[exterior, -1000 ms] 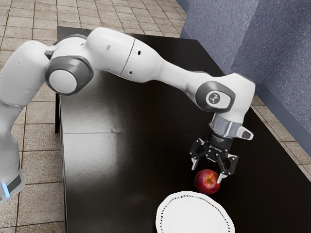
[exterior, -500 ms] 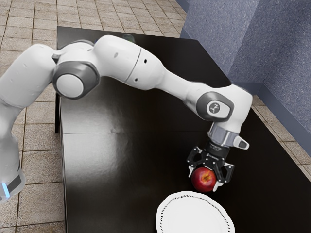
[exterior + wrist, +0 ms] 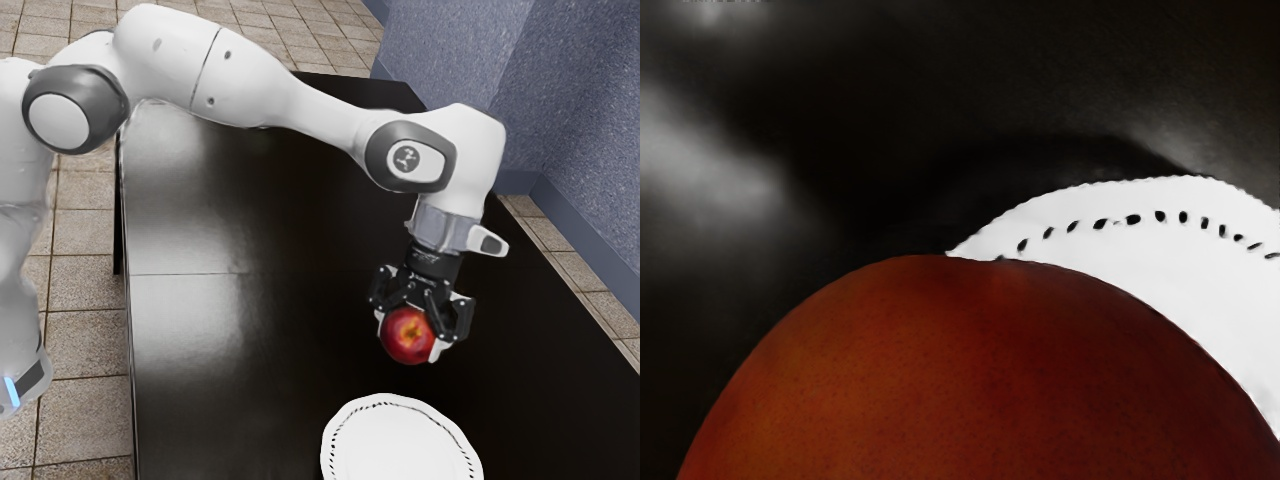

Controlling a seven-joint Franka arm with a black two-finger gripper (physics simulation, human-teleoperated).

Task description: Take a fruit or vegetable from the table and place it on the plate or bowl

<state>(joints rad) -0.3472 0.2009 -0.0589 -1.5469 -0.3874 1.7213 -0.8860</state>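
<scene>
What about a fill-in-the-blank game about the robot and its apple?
1. The apple held in the jaws is ___ in colour.
2. The plate with the dotted rim is ___ in colour.
3. The plate lies on a shiny table that is ___ in colour.

Missing words: red, white, black.
</scene>
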